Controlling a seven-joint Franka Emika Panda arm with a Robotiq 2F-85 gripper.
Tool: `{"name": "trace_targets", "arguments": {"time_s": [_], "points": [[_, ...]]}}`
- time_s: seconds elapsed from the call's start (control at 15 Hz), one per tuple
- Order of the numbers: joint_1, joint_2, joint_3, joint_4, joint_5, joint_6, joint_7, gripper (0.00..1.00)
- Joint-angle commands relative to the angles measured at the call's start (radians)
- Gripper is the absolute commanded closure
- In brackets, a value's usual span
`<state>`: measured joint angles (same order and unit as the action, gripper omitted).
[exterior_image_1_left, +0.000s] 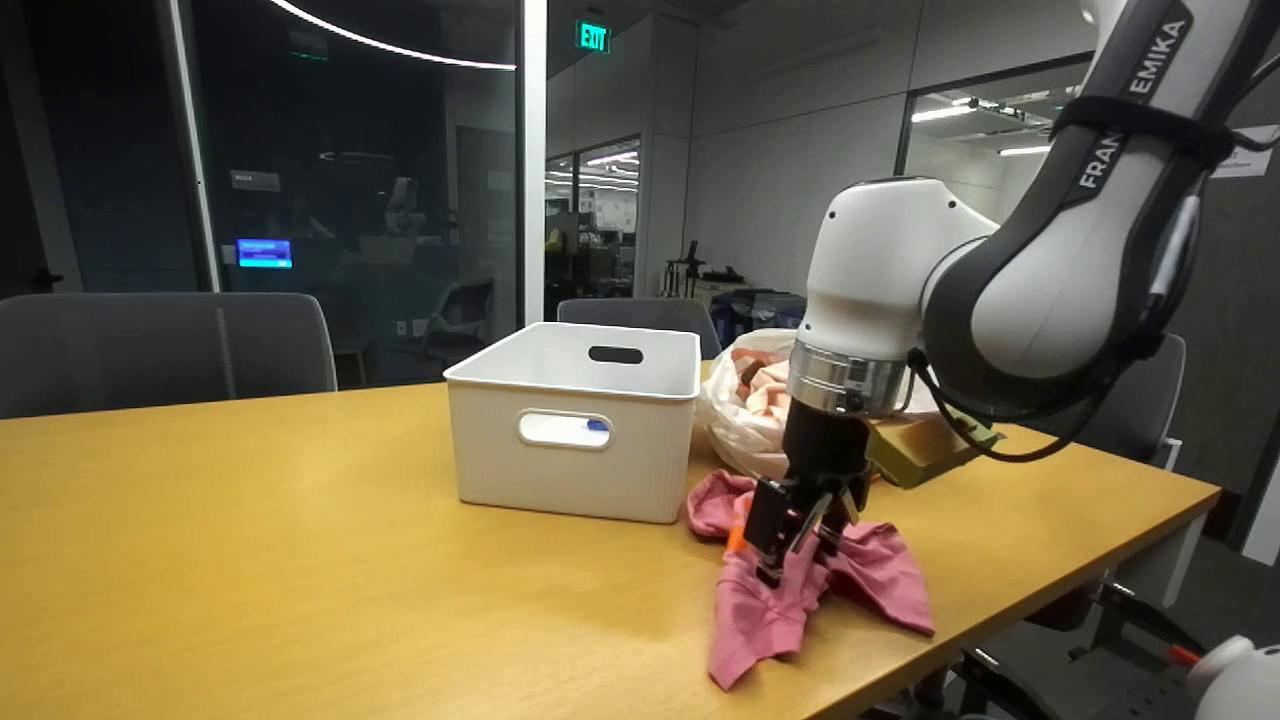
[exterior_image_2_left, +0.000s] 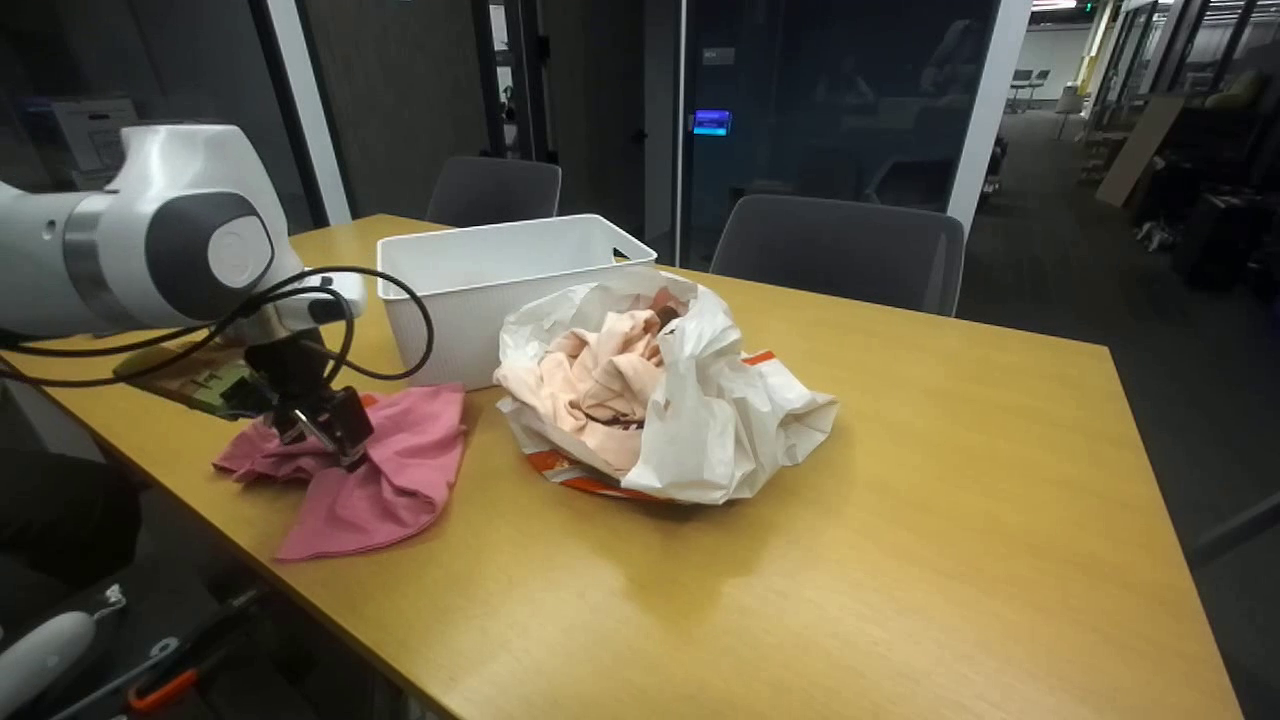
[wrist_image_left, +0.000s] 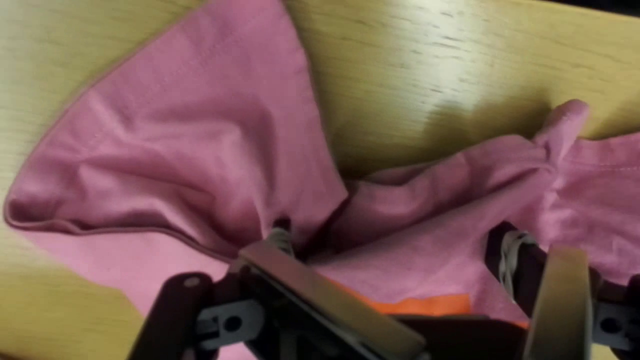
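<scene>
- In the wrist view we see the gripper (wrist_image_left: 392, 240) with its jaws spread wide, pink cloth (wrist_image_left: 200, 140) lying loose beneath the broad gap between them.
- We see one fingertip (wrist_image_left: 281, 240) dipping into a fold beside a turned-over flap; whether the opposite one presses on the fabric or hangs just above it, we cannot tell.
- In both exterior views we find the pink cloth rumpled on the table (exterior_image_1_left: 250, 560), under the gripper and just beside the white bin (exterior_image_1_left: 570, 485), whose rim stands well above the level of the fingertips.
- We note a corner of the cloth close to the table edge (exterior_image_1_left: 1050, 582) in an exterior view.
- Near the cloth we see a white bag (exterior_image_2_left: 700, 440) stuffed with peach fabric (exterior_image_2_left: 600, 365), a narrow strip of wood between bag and cloth.
- Close behind the gripper we see a green-and-brown package (exterior_image_1_left: 925, 450), partly hidden.
- For room, we see the table reaching well past the bin, away from the arm (exterior_image_1_left: 880, 270), in an exterior view.
</scene>
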<state>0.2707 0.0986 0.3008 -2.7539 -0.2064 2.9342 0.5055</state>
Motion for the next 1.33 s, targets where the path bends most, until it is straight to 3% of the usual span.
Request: {"name": "trace_targets", "arguments": {"time_s": [0.0,0.27,0.73,0.8,0.93,1.27], "points": [[0.022,0.026,-0.065,0.022,-0.203,-0.013,0.015,0.00],[0.031,0.064,-0.112,0.040,-0.362,0.005,0.051,0.00],[0.005,0.189,-0.117,0.077,-0.324,0.079,0.051,0.00],[0.006,0.192,-0.120,0.080,-0.324,0.087,0.057,0.25],[0.010,0.199,-0.130,0.086,-0.324,0.105,0.076,0.32],[0.034,0.152,-0.168,0.084,-0.344,0.113,0.125,0.72]]}}
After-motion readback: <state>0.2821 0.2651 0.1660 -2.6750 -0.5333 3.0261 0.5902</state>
